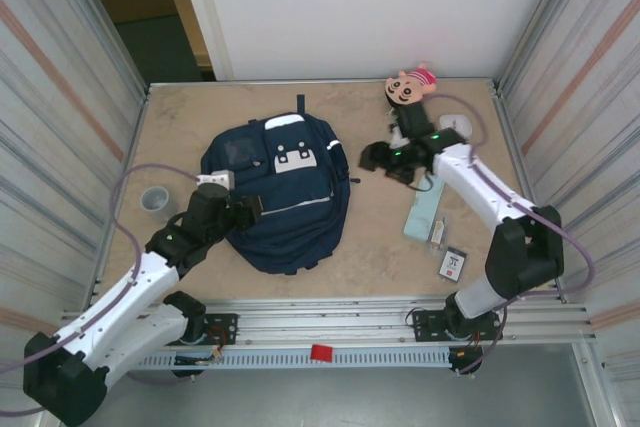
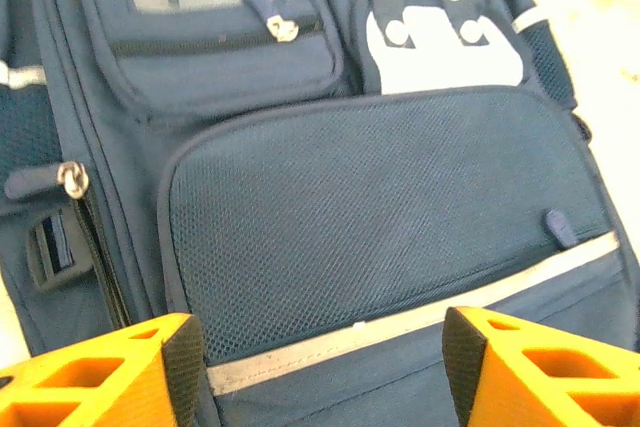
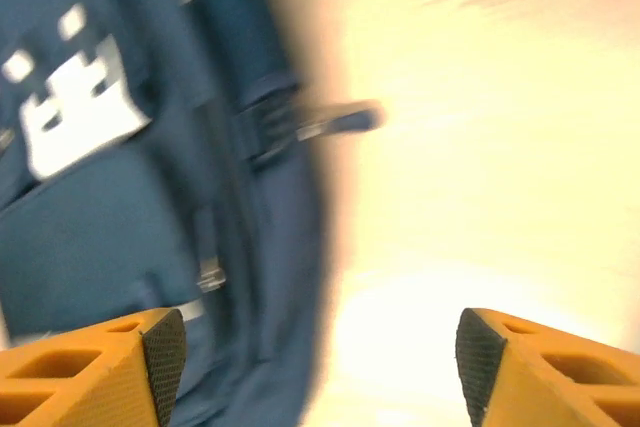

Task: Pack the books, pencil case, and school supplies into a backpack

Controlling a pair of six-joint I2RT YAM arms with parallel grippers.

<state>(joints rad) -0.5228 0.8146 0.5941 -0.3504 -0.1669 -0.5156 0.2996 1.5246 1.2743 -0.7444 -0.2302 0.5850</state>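
- Orange fingers [image 2: 100,382] of the left pincer [image 2: 320,372] sit at the bottom of the left wrist view, spread wide with nothing between them. They are over the mesh front pocket [image 2: 380,207] of the large navy blue fabric backpack [image 2: 60,67]; can't tell if they touch it.
- Right pincer [image 3: 320,377] is just as wide and empty, in a blurred view. The backpack's side is by its left finger, bare tan worktop [image 3: 480,147] by its right.
- From above, near to far on the worktop right of the backpack: small black-and-white flat card packet [image 1: 453,263], small clear-greyish oblong piece [image 1: 437,233], pale mint-green oblong pencil case [image 1: 423,212]. All lie beside the right arm, none packed.
- Backpack lies flat mid-worktop, front up, and its zips look shut. The left pincer is at its left side, the right pincer just off its right side. A small grey cup [image 1: 155,199] stands further left.
- Step, my read: getting the backpack open, before any packing. The next move calls for narrowing one pincer onto a silver zip pull [image 2: 72,179] while the other steadies the fabric.
- Far back right: white rounded square box [image 1: 455,125], then pink plush doll [image 1: 410,85].
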